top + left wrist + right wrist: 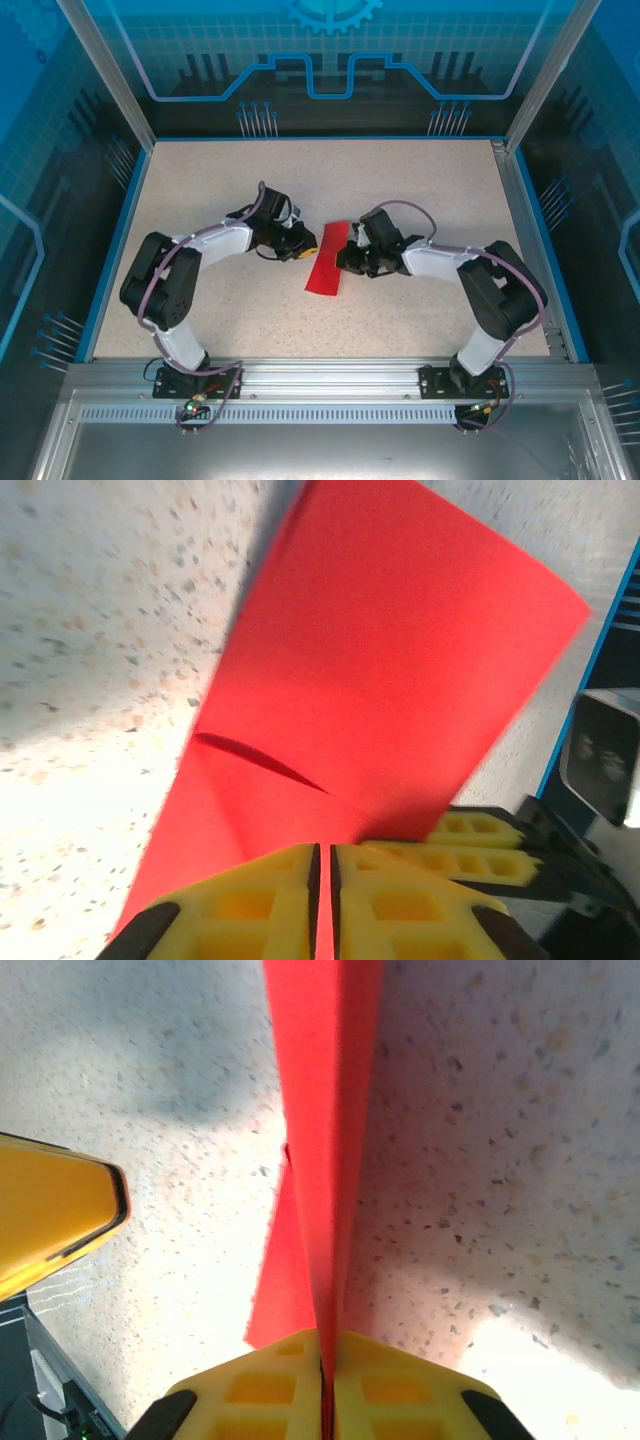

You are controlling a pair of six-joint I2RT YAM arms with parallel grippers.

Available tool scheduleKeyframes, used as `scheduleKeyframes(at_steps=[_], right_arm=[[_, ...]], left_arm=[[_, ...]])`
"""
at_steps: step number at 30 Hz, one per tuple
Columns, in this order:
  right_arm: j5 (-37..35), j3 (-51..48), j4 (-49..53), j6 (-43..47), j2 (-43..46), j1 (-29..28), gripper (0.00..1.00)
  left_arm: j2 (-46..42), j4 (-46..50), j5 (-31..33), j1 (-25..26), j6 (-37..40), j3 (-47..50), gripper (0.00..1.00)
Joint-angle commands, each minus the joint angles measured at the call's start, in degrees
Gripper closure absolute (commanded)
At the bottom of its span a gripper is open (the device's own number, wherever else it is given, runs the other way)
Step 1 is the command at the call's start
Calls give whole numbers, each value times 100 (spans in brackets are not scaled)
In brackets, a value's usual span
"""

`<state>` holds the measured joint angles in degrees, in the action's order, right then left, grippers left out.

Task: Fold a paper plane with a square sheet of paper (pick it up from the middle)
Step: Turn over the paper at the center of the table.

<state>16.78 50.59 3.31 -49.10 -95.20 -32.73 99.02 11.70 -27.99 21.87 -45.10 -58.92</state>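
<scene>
Top external view: the square sheet of paper [325,275], doubled over into a long red strip, sits slantwise in the middle of the bench [420,180] between the two arms. The left jaws meet it from the left and the right jaws from the right, both about midway along its length. From up here I cannot tell whether either pair grips. The step in hand looks to me like setting a fold. Doing it well means matching the layers' edges and holding the thin paper taut without pulling too hard on it, or it may skew or tear.

Left wrist view: the sheet spreads away from the camera, with a shadowed ripple [260,760] across it close to the jaws. I would want that flattened before any crease is pressed. The left jaws are all but closed, with only a thin slit between the yellow fingers [260,900] and red showing in it, but they don't hold the paper, which lies beyond them. A finger of the right arm [470,835] sits just beside them at the sheet.

Right wrist view: the paper runs edge-on straight away, and a lower layer flares left near the grip. The pinch should sit on the fold line itself. The right jaws are pressed together on the sheet between their yellow fingers [270,1390], with nothing but paper between them.
</scene>
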Motion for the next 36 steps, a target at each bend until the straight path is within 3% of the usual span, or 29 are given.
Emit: scheduleKeyframes(at_steps=[1,8,15,19,24,30,34,36], right_arm=[[-668,652,1429,676,579,-48,92],[-2574,2133,4448,1353,996,-136,90],[-5108,3703,7217,1046,294,-767,89],[-5760,4303,8147,527,-535,-1050,89],[-5378,4777,8159,472,-1715,-1303,88],[-3172,4714,6320,910,-2490,-1397,87],[-1995,4617,5395,926,-2659,-1357,77],[-1756,4419,5006,963,-2409,-1331,66]], left_arm=[[-535,243,562,-121,-68,157,83],[-1371,289,1287,-275,-182,443,77],[-1911,402,1941,-366,-352,756,71],[-2067,558,2128,-412,-425,852,71],[-2413,859,2570,-456,-524,977,70],[-3032,1107,3023,-541,-605,1290,62],[-3242,1209,3068,-587,-615,1416,58],[-3253,1222,3048,-603,-614,1427,57]])
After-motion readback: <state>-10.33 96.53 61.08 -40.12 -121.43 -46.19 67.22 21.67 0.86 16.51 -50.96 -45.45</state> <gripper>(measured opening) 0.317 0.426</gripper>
